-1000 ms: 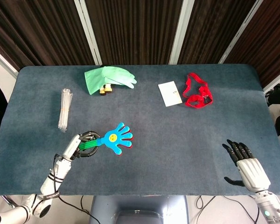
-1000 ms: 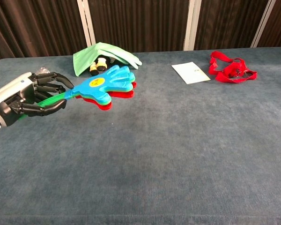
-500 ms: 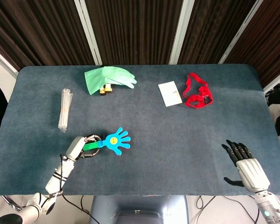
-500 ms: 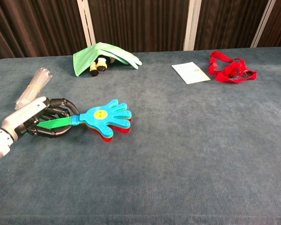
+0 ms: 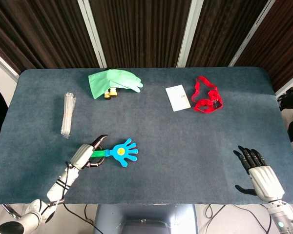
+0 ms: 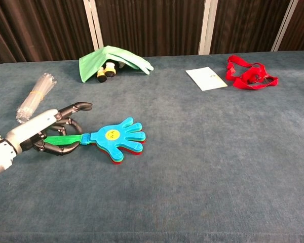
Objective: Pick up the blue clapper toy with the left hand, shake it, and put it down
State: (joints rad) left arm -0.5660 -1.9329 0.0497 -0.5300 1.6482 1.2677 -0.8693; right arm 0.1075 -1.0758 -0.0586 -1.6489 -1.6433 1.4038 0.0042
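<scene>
The blue clapper toy (image 5: pixel 121 152) (image 6: pixel 116 137), shaped like a hand with a yellow disc, red layers beneath and a green handle, lies flat on the blue table near the front left. My left hand (image 5: pixel 85 155) (image 6: pixel 40 131) rests at the handle's end. Its fingers (image 6: pixel 81 106) are lifted and spread loosely around the handle, the thumb lying on the near side. My right hand (image 5: pixel 261 176) hovers at the front right with fingers apart and nothing in it; the chest view does not show it.
A green glove (image 5: pixel 112 80) (image 6: pixel 111 59) covers small brown items at the back left. A clear tube bundle (image 5: pixel 67 114) (image 6: pixel 35 96) lies left of my left hand. A white card (image 5: pixel 177 97) (image 6: pixel 206 78) and red strap (image 5: pixel 206 95) (image 6: pixel 251 75) sit at the back right.
My left hand has lowered the clapper from the air onto the table and its fingers have loosened from the green handle. The right hand has not moved.
</scene>
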